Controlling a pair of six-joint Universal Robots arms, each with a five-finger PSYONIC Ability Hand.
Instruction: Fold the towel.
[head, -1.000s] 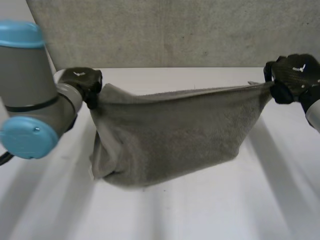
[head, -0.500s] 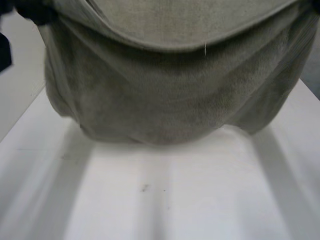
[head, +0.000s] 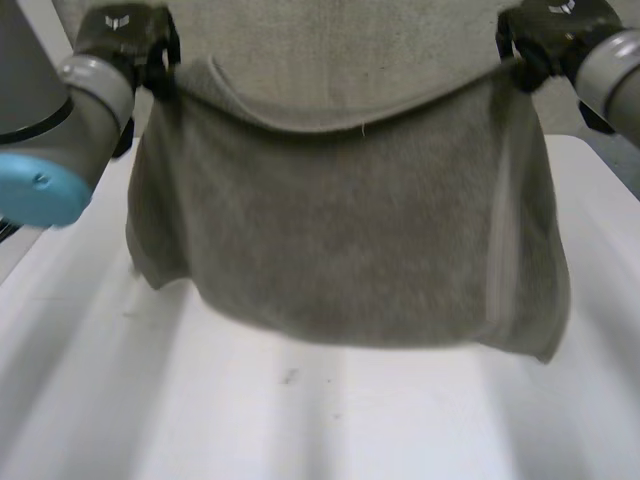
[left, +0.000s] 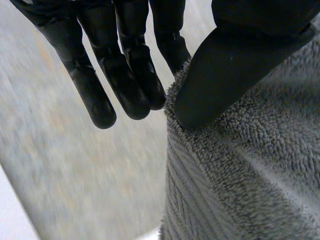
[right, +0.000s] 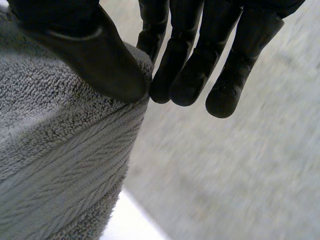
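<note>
Hanging high between both hands, towel sags, lower edge seemingly off tabletop. Left hand pinches one top corner, thumb against fingers; right hand likewise. Risk: shallow hem pinch, so corner could slip mid-swing and fold land crooked.

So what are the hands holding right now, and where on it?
Both hold the grey towel, which hangs between them: the left hand pinches one top corner, the right hand pinches the other.
</note>
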